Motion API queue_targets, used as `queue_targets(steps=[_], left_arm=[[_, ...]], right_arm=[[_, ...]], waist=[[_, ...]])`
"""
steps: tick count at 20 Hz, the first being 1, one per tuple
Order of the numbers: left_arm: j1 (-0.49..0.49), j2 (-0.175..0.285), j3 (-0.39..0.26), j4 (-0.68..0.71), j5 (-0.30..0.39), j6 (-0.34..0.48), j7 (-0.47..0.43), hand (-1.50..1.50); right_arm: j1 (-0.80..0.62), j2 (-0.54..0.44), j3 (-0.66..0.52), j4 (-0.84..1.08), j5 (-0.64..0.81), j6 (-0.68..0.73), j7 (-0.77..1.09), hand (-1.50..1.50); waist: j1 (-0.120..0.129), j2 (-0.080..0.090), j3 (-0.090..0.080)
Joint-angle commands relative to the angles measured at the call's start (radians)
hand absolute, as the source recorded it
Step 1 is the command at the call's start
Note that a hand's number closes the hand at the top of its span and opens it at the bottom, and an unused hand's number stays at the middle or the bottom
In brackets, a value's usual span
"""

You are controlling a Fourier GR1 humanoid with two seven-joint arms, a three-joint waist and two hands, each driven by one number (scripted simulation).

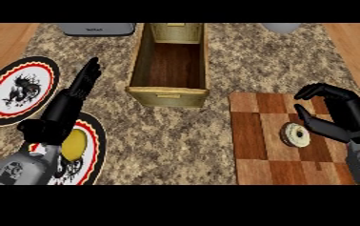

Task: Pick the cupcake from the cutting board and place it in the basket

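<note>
While the right hand [341, 111] hangs over the right side of the cutting board [259, 144], its fingers are arched and spread, holding nothing. The thumb sits just beside the cupcake [295, 135], on its right; can't tell if they touch.

Head view, task items:
- Cupcake sits on the board, right of centre, well in from every board edge.
- Board's right edge runs out of view under the hand. Its left and top edges are in view on the counter [175, 139].
- Basket [167, 97] is up and left of the board, long axis running away from the robot, open top, dark floor. Its front right corner is near the board's top left corner, with a strip of counter between.

Head view, left side:
- Left hand [74, 92] is open, fingers straight and pointing up, left of the basket and apart from its wall.
- Its forearm lies over the lower plate [99, 139], which carries a yellow item [76, 144].
- Second plate [36, 83] is cut by the left edge.

Back edge: grey appliance [96, 28] at left, grey vessel [281, 27] at right, both cropped. Open counter shows between the lower plate and the board.
</note>
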Motion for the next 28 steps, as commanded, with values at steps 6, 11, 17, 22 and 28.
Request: queue_targets(steps=[6, 11, 17, 22, 28], left_arm=[[0.003, 0.007, 0.039, -0.014, 0.006, -0.038, 0.035, 0.0], [0.001, 0.013, 0.052, 0.029, 0.018, -0.071, 0.013, 0.0], [0.004, -0.012, 0.05, 0.076, -0.001, -0.064, -0.025, 0.0], [0.03, 0.024, 0.062, 0.021, 0.007, -0.1, -0.018, 0.0], [0.048, -0.017, 0.062, 0.011, -0.019, -0.088, -0.009, 0.0]], right_arm=[[0.167, 0.144, 0.172, -0.284, 0.338, -0.393, 0.167, -1.5], [0.173, 0.006, 0.115, -0.363, 0.556, -0.525, 0.384, -1.5], [0.131, -0.316, 0.069, -0.49, 0.65, -0.249, 0.713, -1.5], [0.144, -0.435, 0.066, -0.638, 0.471, 0.05, 0.931, -1.5], [0.169, -0.534, -0.138, -0.745, 0.155, 0.263, 1.047, -1.5]], waist=[[-0.015, -0.008, -0.007], [-0.033, -0.01, -0.01], [-0.043, -0.006, -0.014], [-0.017, -0.008, -0.009], [-0.016, -0.003, -0.006]])
